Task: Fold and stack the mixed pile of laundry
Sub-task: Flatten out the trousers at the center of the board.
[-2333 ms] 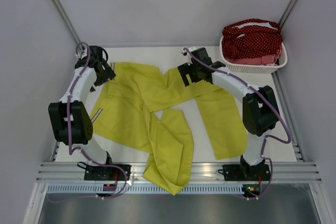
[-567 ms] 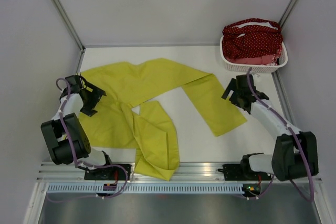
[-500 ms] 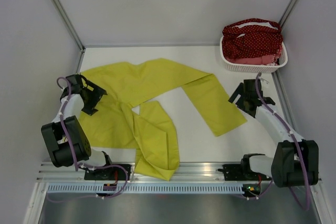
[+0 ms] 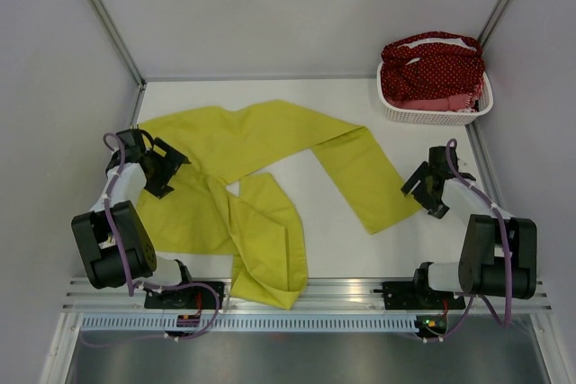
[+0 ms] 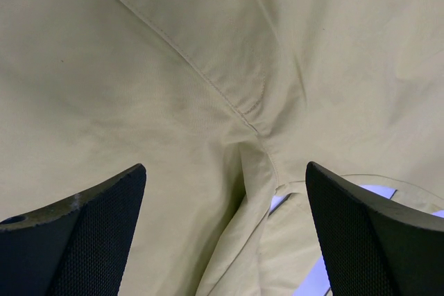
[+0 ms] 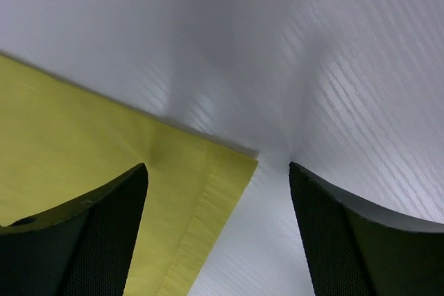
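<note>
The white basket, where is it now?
In the top view, the white basket sits at the far right corner of the table, holding dark red dotted cloth.

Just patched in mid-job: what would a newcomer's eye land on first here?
A big yellow-green garment sprawls across the table, one fold draped over the near edge. The white basket in the far right corner holds dark red dotted cloth. The left gripper and right gripper, both open, flank the garment's ends.

The yellow-green garment (image 4: 243,137) was matt woven cloth with stitched seams. The table (image 4: 333,231) was white, faintly grained, with a slight sheen. The basket (image 4: 432,114) was white perforated plastic. The finger pads (image 5: 104,240) were black, matt and finely mesh-textured. The front rail (image 4: 342,292) was ribbed bare metal.
</note>
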`<control>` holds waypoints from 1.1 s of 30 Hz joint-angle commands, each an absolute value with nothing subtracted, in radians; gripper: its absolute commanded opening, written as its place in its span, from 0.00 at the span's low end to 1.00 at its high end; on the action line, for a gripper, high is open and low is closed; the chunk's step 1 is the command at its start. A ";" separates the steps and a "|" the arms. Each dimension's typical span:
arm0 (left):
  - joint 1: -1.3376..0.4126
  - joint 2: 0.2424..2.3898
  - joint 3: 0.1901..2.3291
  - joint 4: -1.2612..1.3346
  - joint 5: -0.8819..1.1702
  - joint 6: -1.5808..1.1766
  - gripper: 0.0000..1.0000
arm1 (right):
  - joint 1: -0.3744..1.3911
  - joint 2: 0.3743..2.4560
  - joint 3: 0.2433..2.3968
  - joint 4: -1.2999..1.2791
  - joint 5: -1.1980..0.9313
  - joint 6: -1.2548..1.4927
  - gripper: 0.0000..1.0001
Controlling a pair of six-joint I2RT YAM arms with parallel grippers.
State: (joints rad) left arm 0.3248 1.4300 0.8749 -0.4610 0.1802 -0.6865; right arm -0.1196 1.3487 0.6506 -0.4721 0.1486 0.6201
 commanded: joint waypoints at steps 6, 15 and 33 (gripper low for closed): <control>0.324 1.434 0.868 -0.436 0.210 -0.652 1.00 | -0.120 1.388 0.580 -0.367 0.055 0.601 0.64; 0.324 1.428 0.868 -0.437 0.207 -0.649 1.00 | -0.094 1.325 0.528 -0.407 0.031 0.627 0.59; 0.324 1.419 0.865 -0.437 0.209 -0.643 1.00 | 0.064 1.309 0.537 -0.360 0.117 0.701 0.00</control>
State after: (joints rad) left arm 0.3248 1.4307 0.8696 -0.4557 0.1879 -0.6781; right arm 0.0555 1.3041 0.5575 -0.3008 0.1108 0.6952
